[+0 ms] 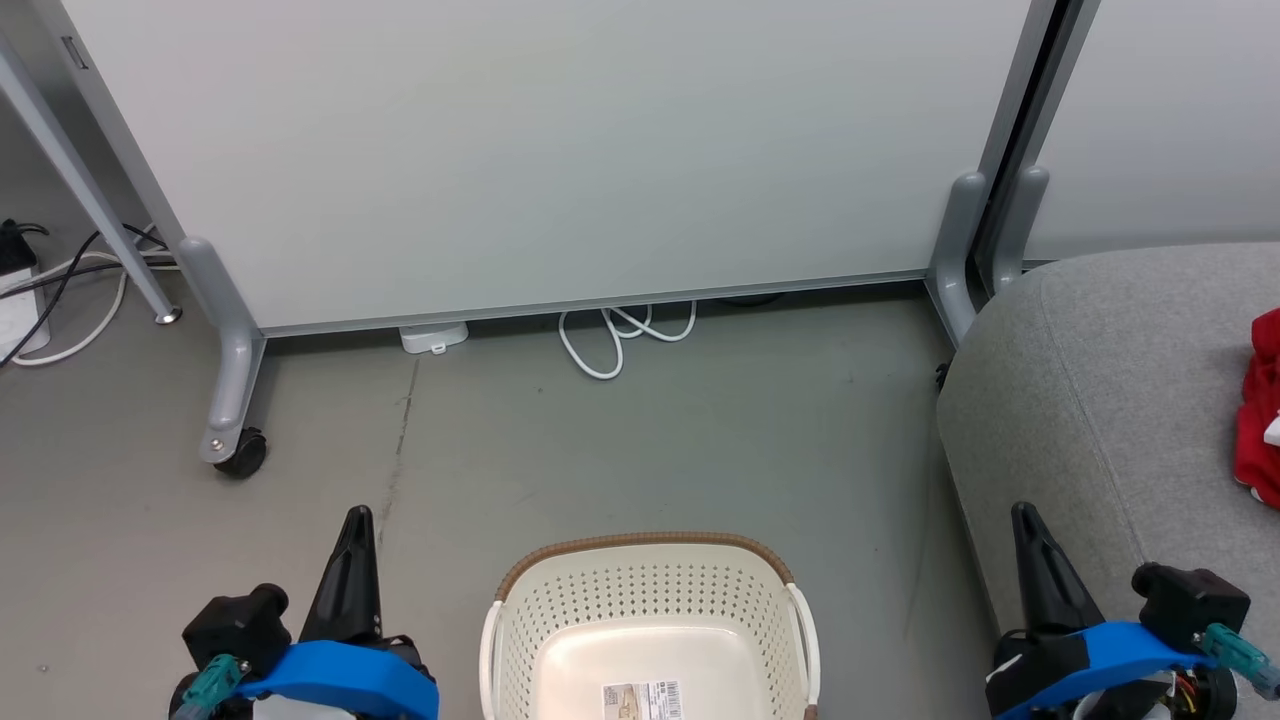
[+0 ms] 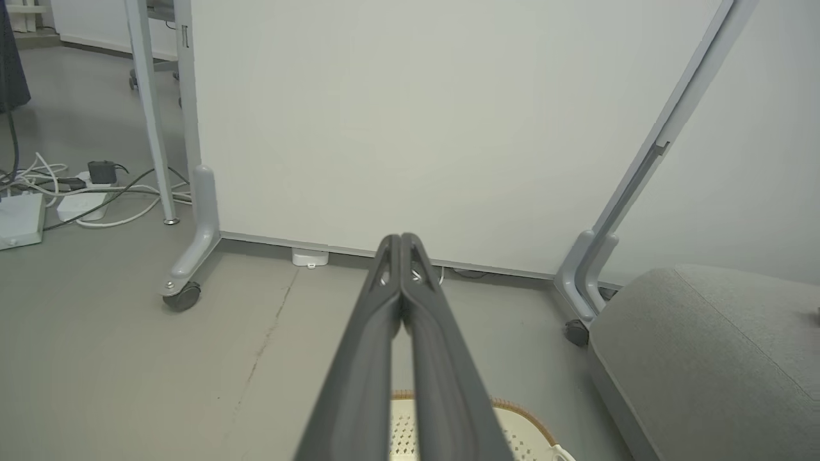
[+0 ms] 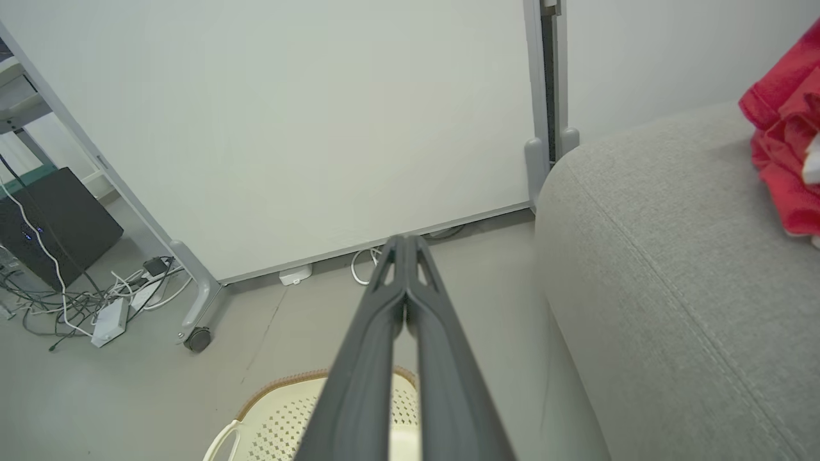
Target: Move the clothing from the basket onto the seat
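Observation:
The cream basket (image 1: 648, 585) with a brown rim stands on the floor at the bottom centre, its floor bare except for a barcode sticker (image 1: 642, 699). Red clothing (image 1: 1262, 405) lies on the grey seat (image 1: 1100, 400) at the far right edge; it shows again as red clothing (image 3: 785, 128) on the seat (image 3: 672, 269). My left gripper (image 1: 357, 517) is shut and empty, left of the basket; its fingertips meet in the left wrist view (image 2: 401, 238). My right gripper (image 1: 1023, 512) is shut and empty over the seat's front corner, its tips together (image 3: 405, 240).
A white partition panel (image 1: 540, 150) on grey castor legs (image 1: 232, 400) stands behind the basket. White cables (image 1: 610, 335) lie under it, with more cables and power strips at the far left (image 1: 60, 290). Bare grey floor lies between the basket and the panel.

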`<state>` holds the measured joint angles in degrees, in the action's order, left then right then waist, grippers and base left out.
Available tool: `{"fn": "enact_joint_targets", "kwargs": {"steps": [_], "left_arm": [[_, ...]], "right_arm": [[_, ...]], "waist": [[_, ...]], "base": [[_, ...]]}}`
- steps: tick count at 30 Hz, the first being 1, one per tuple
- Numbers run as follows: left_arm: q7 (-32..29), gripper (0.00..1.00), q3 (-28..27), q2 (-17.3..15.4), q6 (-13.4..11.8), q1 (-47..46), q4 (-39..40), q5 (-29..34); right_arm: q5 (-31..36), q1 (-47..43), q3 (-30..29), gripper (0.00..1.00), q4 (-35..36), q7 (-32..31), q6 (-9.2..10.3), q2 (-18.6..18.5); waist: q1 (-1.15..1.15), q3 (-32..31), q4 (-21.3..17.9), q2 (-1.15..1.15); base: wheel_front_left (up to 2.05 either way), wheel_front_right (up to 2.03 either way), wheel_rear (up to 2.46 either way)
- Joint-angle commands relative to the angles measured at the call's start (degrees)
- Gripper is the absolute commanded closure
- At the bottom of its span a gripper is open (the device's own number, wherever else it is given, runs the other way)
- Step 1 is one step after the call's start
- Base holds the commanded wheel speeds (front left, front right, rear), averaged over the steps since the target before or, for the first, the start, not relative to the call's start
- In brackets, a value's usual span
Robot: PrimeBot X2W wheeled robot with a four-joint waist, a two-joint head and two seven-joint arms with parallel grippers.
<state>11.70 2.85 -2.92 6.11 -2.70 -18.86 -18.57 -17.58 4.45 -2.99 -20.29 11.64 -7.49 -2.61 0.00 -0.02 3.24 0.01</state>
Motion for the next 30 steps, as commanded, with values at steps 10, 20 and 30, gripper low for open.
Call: {"fn": "enact_joint_targets", "kwargs": {"steps": [10,20,30], "left_arm": [[-2.58,1.00,-1.51,-0.01,0.38,-1.83,1.79,-11.49],[-4.84,1.00,-2.65,0.00,0.56,-2.16,2.31,-20.54],[-7.09,1.00,-3.78,0.00,0.69,-2.50,2.75,-29.42]], "right_arm": [[-11.76,1.01,-0.52,1.00,2.15,-2.54,0.00,-0.21],[-20.93,1.18,-0.95,1.00,2.83,-4.80,0.00,-0.24],[-29.93,1.38,-1.40,1.00,3.46,-7.03,0.00,-0.26]], "waist": [[0.00,0.02,-0.29,-0.01],[0.00,0.04,-0.57,-0.01],[0.00,0.06,-0.88,-0.01]], "base": [[0.00,0.00,0.00],[0.00,0.00,0.00],[0.00,0.00,0.00]]}}
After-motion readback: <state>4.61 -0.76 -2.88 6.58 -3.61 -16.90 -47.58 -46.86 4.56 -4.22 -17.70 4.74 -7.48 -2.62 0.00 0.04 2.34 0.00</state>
